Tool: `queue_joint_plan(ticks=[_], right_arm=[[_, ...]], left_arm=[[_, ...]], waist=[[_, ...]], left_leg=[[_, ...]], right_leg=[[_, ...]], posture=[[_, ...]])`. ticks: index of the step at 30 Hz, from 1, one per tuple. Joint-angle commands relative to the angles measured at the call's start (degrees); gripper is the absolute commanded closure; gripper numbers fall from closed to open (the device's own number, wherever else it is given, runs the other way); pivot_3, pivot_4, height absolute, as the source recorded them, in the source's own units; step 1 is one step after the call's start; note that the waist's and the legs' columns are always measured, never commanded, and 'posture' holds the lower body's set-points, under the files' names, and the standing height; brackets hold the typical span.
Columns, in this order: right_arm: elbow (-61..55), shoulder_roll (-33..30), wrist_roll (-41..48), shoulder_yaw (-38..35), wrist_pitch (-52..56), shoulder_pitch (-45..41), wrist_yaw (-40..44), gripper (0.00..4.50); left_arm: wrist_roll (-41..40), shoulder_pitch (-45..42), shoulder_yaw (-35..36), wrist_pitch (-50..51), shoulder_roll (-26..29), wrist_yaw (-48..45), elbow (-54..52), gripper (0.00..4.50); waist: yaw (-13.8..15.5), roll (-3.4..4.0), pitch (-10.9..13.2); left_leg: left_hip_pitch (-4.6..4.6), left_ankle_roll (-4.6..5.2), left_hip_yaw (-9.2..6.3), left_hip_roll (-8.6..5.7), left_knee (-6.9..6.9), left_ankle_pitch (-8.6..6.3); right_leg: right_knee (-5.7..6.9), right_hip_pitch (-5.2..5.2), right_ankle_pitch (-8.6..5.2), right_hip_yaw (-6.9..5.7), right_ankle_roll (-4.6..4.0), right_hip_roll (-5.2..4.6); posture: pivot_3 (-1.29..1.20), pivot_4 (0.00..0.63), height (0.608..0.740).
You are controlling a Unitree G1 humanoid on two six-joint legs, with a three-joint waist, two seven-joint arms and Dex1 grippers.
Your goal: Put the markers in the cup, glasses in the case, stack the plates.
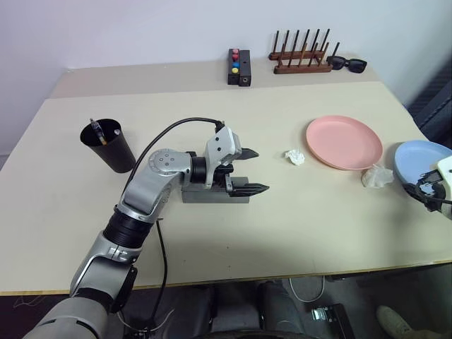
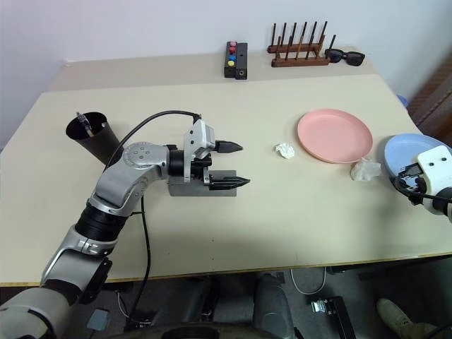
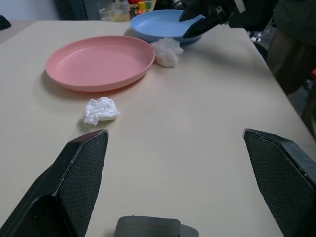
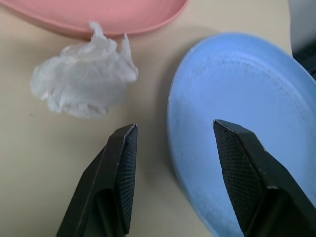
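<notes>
Near the table's left side stands the black cup (image 1: 107, 145) with markers (image 1: 97, 132) sticking up inside it. My left gripper (image 1: 261, 170) is open at the table's middle, pointing right, just over the grey case (image 1: 201, 195), which it partly hides; the case's lid state cannot be told. The pink plate (image 1: 344, 142) lies at the right. The blue plate (image 1: 417, 159) sits at the table's right edge. My right gripper (image 4: 175, 126) is open at the blue plate's near rim, one finger over the plate (image 4: 247, 98) and one over the table. The glasses lie at the back, right of the peg rack.
Two crumpled tissues lie on the table, one (image 1: 294, 157) left of the pink plate and one (image 1: 376, 176) between the plates. At the back stand a black box with coloured buttons (image 1: 239, 67), a wooden peg rack (image 1: 302, 56) and black sunglasses (image 1: 347, 64).
</notes>
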Motion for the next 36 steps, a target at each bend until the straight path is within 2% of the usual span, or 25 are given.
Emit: queue_joint_plan(ticks=[1, 16, 21, 30, 36], right_arm=[[1.62, -1.87, -0.26, -2.19, -1.89, -0.51, 0.14, 2.06], [19.02, -1.50, -3.24, 4.91, -9.68, -10.14, 1.49, 2.06], [21.25, -1.36, -3.29, 6.09, -10.41, -11.35, 2.07, 4.36], [22.66, -1.63, -4.35, 6.63, -12.15, -11.59, 0.74, 4.44], [18.68, -1.92, -4.60, 5.38, -15.18, -14.47, -2.86, 4.44]], left_arm=[[-0.44, -0.07, 0.59, -0.18, 0.14, 0.00, -1.99, 0.00], [-0.52, 0.21, 0.87, 0.89, 0.73, 0.47, -3.24, 0.00], [-0.67, 0.43, 1.06, 1.36, 0.91, 0.81, -3.74, 0.00], [-0.73, 0.46, 0.99, 1.37, 0.96, 1.27, -3.69, 0.00], [-0.62, 0.58, 0.87, 1.11, 0.78, 1.46, -3.55, 0.00]], waist=[[0.04, 0.00, 0.00], [0.01, 0.01, 0.00], [-0.05, 0.01, 0.00], [0.00, 0.01, 0.00], [-0.08, 0.05, 0.01]], left_leg=[[0.00, 0.00, 0.00, 0.00, 0.00, 0.00], [0.01, 0.00, 0.04, 0.00, -0.01, 0.00], [0.01, 0.00, 0.04, 0.00, -0.01, 0.00], [0.01, 0.00, 0.04, 0.00, 0.00, 0.00], [0.01, 0.00, 0.05, 0.00, -0.01, 0.00]], right_leg=[[0.00, 0.00, 0.00, 0.00, 0.00, 0.00], [0.00, -0.01, 0.00, 0.03, 0.00, 0.00], [0.00, 0.00, 0.00, 0.03, 0.00, 0.00], [0.00, 0.00, 0.00, 0.03, 0.00, 0.00], [0.00, -0.01, 0.00, 0.04, 0.00, 0.00]], posture=[[0.00, 0.150, 0.740], [0.00, 0.150, 0.740], [0.00, 0.150, 0.740], [0.00, 0.150, 0.740], [0.00, 0.150, 0.740]])
